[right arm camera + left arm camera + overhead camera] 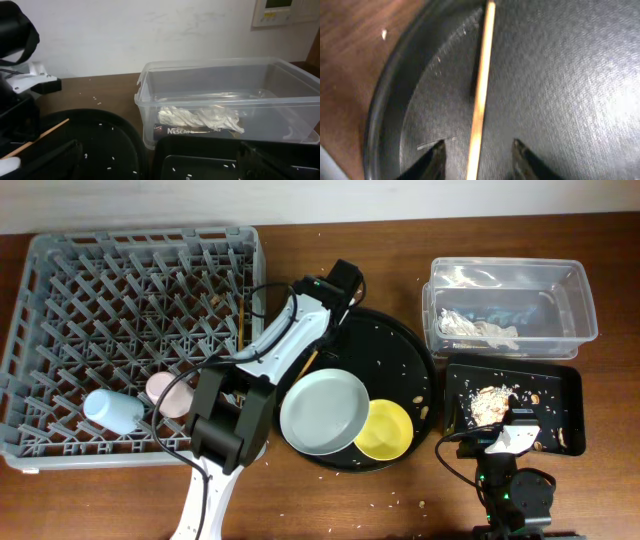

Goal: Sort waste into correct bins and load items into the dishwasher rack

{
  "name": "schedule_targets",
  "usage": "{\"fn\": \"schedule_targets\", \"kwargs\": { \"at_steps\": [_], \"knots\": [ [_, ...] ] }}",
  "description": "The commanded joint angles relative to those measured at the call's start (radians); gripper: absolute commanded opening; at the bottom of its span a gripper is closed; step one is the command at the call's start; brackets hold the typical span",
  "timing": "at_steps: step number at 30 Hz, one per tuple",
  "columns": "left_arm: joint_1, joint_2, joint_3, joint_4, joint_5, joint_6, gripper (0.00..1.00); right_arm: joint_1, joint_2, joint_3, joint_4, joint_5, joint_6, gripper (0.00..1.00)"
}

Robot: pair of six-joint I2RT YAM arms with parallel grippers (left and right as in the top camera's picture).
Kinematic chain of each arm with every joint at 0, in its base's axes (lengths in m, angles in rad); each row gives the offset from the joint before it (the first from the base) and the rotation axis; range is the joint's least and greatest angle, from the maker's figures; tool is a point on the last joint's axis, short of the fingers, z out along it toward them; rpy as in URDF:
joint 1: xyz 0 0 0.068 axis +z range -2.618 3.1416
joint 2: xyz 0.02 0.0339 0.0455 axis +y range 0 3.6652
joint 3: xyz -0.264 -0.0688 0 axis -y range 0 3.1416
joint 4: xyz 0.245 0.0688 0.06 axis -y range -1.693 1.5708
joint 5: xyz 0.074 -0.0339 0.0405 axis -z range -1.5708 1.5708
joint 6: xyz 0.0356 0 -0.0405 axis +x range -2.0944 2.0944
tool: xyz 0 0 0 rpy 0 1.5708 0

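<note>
A wooden chopstick (481,95) lies on the large round black tray (560,75), between the tips of my closing left gripper (478,145), which hangs low over it. Overhead, the left gripper (335,305) is at the round tray's far left edge, over the chopstick (308,360). The grey rack (60,290) holds a light blue cup (113,410) and a pink cup (166,392). A grey-green plate (322,412) and a yellow bowl (386,430) sit on the round tray. My right gripper (160,160) is open and empty at the black rectangular tray's (200,150) near edge.
The clear tub (575,300) at the back right holds a crumpled napkin (200,117) and a dark wrapper (190,131). The black rectangular tray (565,385) holds food scraps (490,400). A thin brown stick (242,318) stands in the rack's right side. Crumbs dot the round tray (400,350).
</note>
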Motion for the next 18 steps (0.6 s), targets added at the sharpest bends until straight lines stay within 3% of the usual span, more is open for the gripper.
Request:
{"fn": "schedule_targets", "kwargs": {
  "at_steps": [1,2,3,5,7,11,12,14,18],
  "knots": [
    [0.007,-0.024,-0.113,0.081,-0.037,-0.003,0.45,-0.003,-0.006,-0.009,-0.002,-0.002,0.003,0.98],
    [0.012,-0.024,-0.150,0.106,-0.036,-0.003,0.45,-0.003,-0.006,-0.009,-0.002,-0.002,0.003,0.98],
    [0.012,-0.024,-0.167,0.098,-0.035,-0.003,0.22,-0.003,-0.006,-0.009,-0.002,-0.002,0.003,0.98],
    [0.012,-0.029,-0.146,0.064,0.006,-0.003,0.00,-0.003,-0.006,-0.009,-0.002,-0.002,0.003,0.98],
    [0.023,-0.091,0.039,-0.084,0.119,-0.004,0.00,-0.002,-0.006,-0.009,-0.002,-0.002,0.003,0.98],
    [0.143,-0.195,0.357,-0.343,0.096,-0.042,0.00,-0.003,-0.006,-0.009,-0.002,-0.002,0.003,0.98],
    [0.209,-0.206,0.366,-0.390,0.011,-0.127,0.00,-0.003,-0.006,-0.009,-0.002,-0.002,0.003,0.98],
    [0.318,-0.203,0.348,-0.403,-0.004,-0.206,0.00,-0.003,-0.006,-0.009,-0.002,-0.002,0.003,0.98],
    [0.380,-0.191,0.178,-0.308,-0.003,-0.181,0.01,-0.002,-0.006,-0.009,-0.002,-0.002,0.003,0.98]
  ]
}}
